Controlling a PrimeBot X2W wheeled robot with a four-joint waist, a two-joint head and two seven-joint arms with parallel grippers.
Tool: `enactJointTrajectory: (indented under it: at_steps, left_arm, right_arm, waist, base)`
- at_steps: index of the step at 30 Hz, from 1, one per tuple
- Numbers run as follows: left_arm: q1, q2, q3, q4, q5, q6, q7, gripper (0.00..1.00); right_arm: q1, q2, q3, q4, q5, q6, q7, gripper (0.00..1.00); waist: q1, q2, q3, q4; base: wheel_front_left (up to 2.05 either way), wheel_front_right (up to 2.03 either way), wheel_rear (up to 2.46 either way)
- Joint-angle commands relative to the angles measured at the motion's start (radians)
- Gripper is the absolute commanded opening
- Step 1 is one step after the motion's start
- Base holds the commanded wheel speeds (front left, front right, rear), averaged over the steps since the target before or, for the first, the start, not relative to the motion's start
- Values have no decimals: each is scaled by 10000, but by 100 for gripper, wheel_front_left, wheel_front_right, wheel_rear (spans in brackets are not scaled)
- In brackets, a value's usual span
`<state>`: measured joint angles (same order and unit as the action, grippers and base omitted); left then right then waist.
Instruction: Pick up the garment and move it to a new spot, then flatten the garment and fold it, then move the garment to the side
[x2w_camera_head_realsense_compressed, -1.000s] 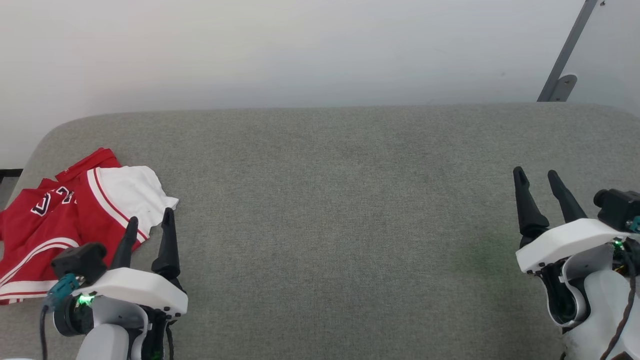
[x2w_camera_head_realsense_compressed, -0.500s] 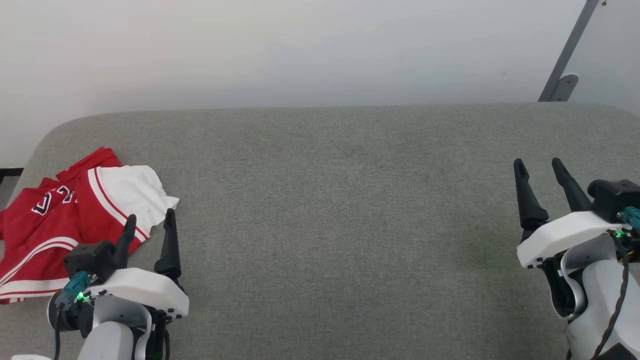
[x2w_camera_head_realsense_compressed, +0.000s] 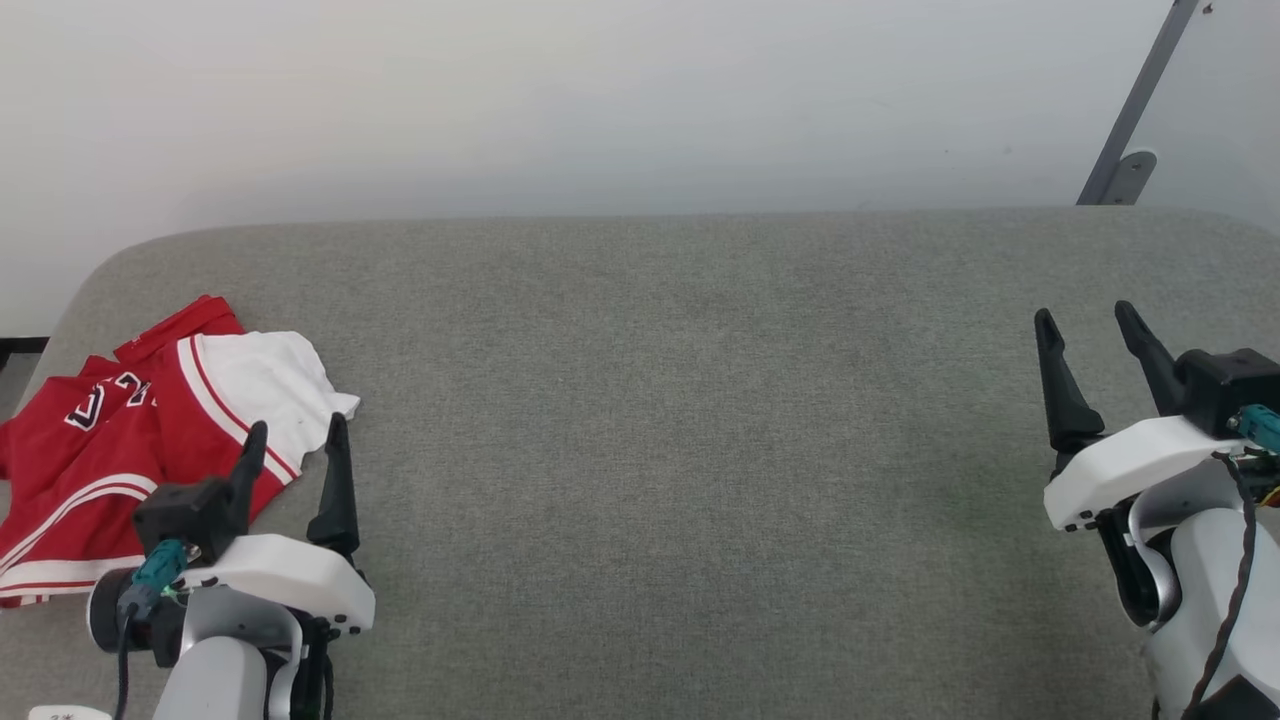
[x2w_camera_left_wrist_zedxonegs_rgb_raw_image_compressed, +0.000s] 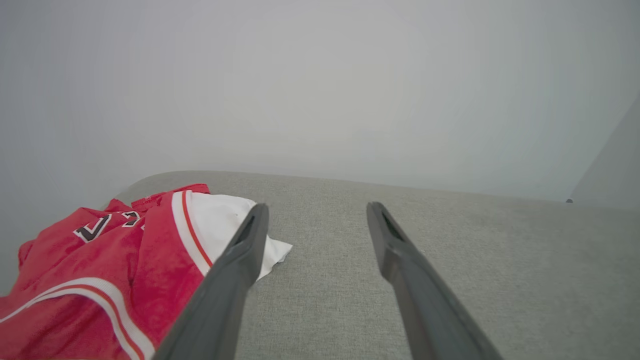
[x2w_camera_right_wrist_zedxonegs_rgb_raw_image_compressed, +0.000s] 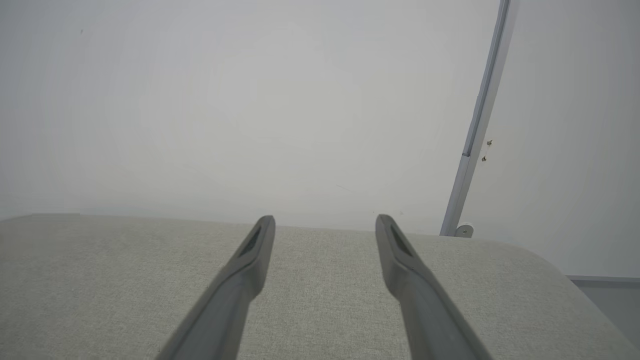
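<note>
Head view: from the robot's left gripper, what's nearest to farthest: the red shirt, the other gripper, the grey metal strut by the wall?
1. Red shirt, right beside the left gripper, on its left.
2. Right gripper, across the grey surface at the right.
3. Metal strut, by the wall, upper right.

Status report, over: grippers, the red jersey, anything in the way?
Left gripper open, empty, by the garment. Right gripper open, empty, far right. Garment crumpled at the grey surface's left end, not yet lifted. Nothing blocking the path.
</note>
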<state>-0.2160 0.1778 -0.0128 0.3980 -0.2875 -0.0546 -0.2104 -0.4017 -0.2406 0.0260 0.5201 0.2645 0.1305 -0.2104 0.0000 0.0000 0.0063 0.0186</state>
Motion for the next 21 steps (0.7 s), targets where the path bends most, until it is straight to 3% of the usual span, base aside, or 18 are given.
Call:
enactJointTrajectory:
  at_steps: [1,21]
  left_arm:
    - [-179,-9,28,2,250,-81,-95,100]
    - [-350,-225,590,740,1194,-628,-468,100]
  right_arm:
    - [-231,-79,-22,-2,-171,3,-92,100]
    - [268,-1,-340,-195,-834,4,-482,100]
  waist:
    - [0,0,3,11]
    - [0,0,24,85]
  base:
    - [0,0,0]
    - [0,0,0]
